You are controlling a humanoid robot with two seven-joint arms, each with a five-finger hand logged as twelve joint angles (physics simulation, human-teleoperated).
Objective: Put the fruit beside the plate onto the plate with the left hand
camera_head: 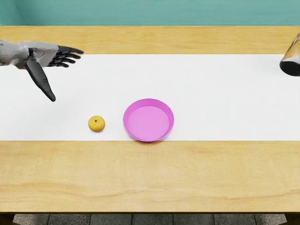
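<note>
Left hand [49, 56] hovers, fingers [70, 51] stretched apart, holding nothing. Yellow fruit [96, 123] on white strip [225, 93], below and right of the fingertips, well apart from them; just beside pink plate [148, 122], not touching. Right arm [290, 61] at far edge

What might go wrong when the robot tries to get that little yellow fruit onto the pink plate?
1. The fruit is small and round. It may roll across the white mat if the open left hand bumps it instead of closing around it.
2. The fruit lies close beside the pink plate, so the fingers might knock the plate's rim and shove it.
3. The hand is far from the fruit, so its reach could land a bit off.
</note>
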